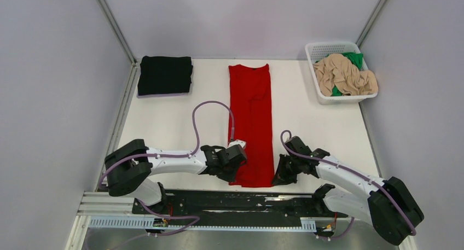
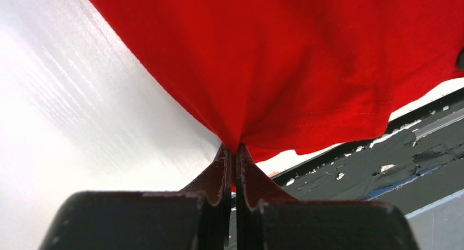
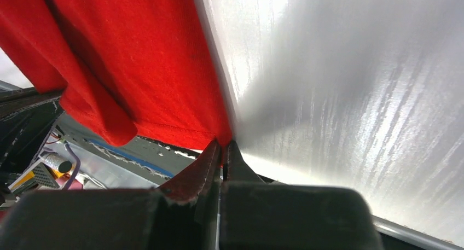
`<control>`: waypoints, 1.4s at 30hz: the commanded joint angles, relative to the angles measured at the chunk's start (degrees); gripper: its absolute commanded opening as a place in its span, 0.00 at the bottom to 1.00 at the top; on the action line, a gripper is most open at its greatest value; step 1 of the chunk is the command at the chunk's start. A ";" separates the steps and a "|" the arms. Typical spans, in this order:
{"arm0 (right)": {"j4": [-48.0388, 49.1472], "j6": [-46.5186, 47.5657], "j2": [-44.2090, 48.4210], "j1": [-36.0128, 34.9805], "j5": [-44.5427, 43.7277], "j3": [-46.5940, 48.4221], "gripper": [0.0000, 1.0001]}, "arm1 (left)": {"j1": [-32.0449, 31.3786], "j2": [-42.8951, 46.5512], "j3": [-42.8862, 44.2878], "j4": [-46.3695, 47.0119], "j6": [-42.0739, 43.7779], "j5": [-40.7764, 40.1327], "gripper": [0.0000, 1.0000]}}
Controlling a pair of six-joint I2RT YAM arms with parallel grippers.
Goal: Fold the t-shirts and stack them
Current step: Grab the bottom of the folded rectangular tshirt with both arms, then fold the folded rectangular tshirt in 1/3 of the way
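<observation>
The red t-shirt [image 1: 251,118] lies as a long narrow strip down the middle of the table, sleeves folded in. My left gripper [image 1: 236,176] is shut on its near left corner, red cloth [image 2: 284,69] pinched between the fingers [image 2: 219,170]. My right gripper [image 1: 276,179] is shut on its near right corner, red cloth [image 3: 126,64] pinched there too. The black t-shirt [image 1: 164,75] lies folded at the far left. The beige t-shirt [image 1: 344,75] and the green t-shirt [image 1: 353,58] lie crumpled in the basket.
The white lattice basket [image 1: 324,48] stands at the far right. A black strip [image 1: 230,201] runs along the table's near edge, just below the red shirt's hem. Grey walls close in the left, right and back.
</observation>
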State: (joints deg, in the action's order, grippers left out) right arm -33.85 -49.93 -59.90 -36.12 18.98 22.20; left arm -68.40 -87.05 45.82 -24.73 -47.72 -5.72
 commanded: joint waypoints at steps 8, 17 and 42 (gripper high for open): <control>0.84 -1.96 5.79 -0.44 2.67 -1.93 0.00 | -1.14 12.03 -8.23 -4.76 -2.08 1.43 0.00; 7.09 -0.26 11.00 -1.15 15.24 -1.79 0.00 | -1.58 14.94 -6.30 -3.65 -1.78 1.79 0.00; 12.09 10.10 -15.72 14.55 -0.05 28.01 0.00 | 22.98 -3.67 19.78 -1.26 17.92 0.14 0.00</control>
State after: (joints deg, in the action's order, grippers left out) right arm -26.39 -43.27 -71.99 -24.23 20.84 44.36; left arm -49.52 -87.57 60.38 -28.51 -35.14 -7.73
